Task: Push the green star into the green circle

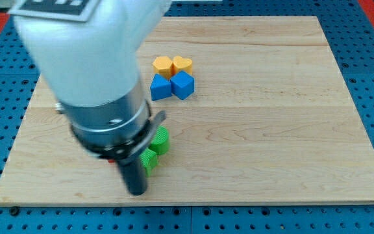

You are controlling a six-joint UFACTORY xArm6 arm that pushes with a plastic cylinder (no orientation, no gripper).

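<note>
The green circle (pixel 160 141) lies on the wooden board (pixel 271 117), low and left of centre. The green star (pixel 149 161) sits just below it and a little to the view's left, touching or almost touching it; the arm covers part of the star. My tip (pixel 137 192) is at the end of the dark rod, just below and left of the green star, close to the board's bottom edge. A bit of red (pixel 111 158) shows behind the arm's body; its shape is hidden.
A yellow block (pixel 163 65) and a yellow heart (pixel 183 64) sit at the upper middle, with a blue block (pixel 160 87) and a blue cube (pixel 182 85) directly below them. The large white and grey arm body (pixel 89 71) hides the board's left part.
</note>
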